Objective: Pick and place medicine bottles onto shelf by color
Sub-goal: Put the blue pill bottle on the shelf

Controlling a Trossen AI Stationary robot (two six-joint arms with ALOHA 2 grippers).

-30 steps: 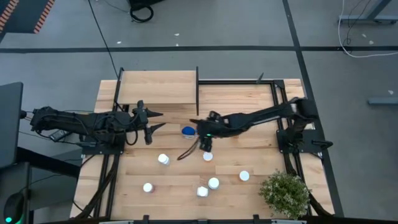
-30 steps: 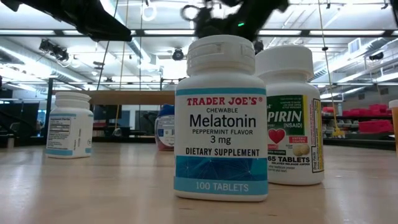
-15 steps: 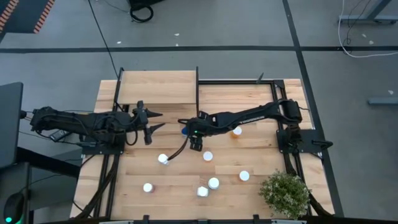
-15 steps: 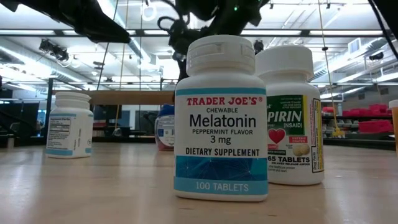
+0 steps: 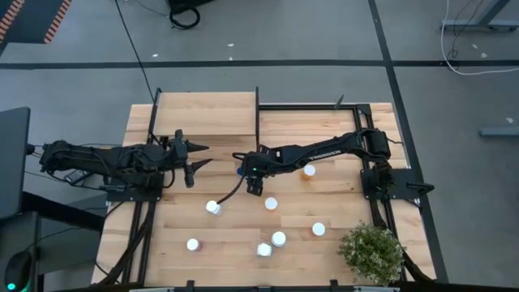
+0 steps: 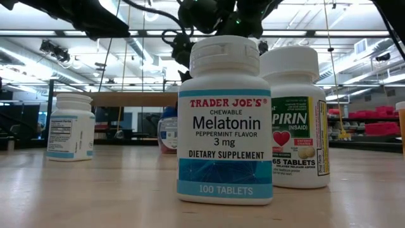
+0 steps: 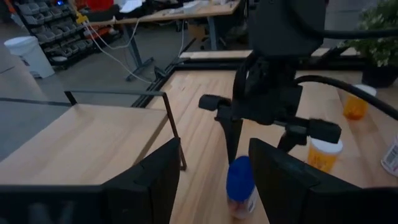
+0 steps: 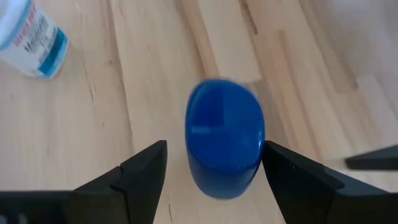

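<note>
- In the low view, a white Melatonin bottle (image 6: pixel 224 120) stood closest, upright on the table (image 6: pixel 95 190). The words on it could be read there and in no other view.
- Just behind it, at its 3 o'clock, stood a white aspirin bottle (image 6: pixel 297 117), partly hidden.
- A third white bottle (image 6: pixel 70 126) stood well apart at 9 o'clock.
- The blue-topped bottle (image 6: pixel 168 130) peeked out behind the Melatonin bottle, farther back. Dark arm parts hung above it, but the low view did not show the fingers.
- The right wrist view looked down on the blue-topped bottle's cap (image 8: pixel 224 146). It sat between the right gripper's (image 8: pixel 214 171) two fingers (image 8: pixel 140 180), which were apart. Whether they touched the bottle could not be told.
- The left wrist view showed that same bottle from the side (image 7: pixel 240 186), with the right gripper straight above it.
- That view also showed two orange bottles (image 7: pixel 325 152) past the gripper, one near and one farther off.
- The high view showed the whole table. The right arm stretched long from the 3 o'clock side toward the middle, and the right gripper (image 5: pixel 253 172) was over the blue-topped bottle (image 5: pixel 242 170).
- The left arm reached in from 9 o'clock. The left gripper (image 5: pixel 203 154) had its fingers apart, held nothing, and pointed at the blue-topped bottle from nearby.
- The shelf (image 5: pixel 207 113) lay at 12 o'clock from the left gripper, with no bottles on it.
- Six white-capped bottles (image 5: pixel 212 208) stood spread out toward 6 o'clock.
- A green plant (image 5: pixel 371 253) stood in the table's corner, around 4 o'clock.
</note>
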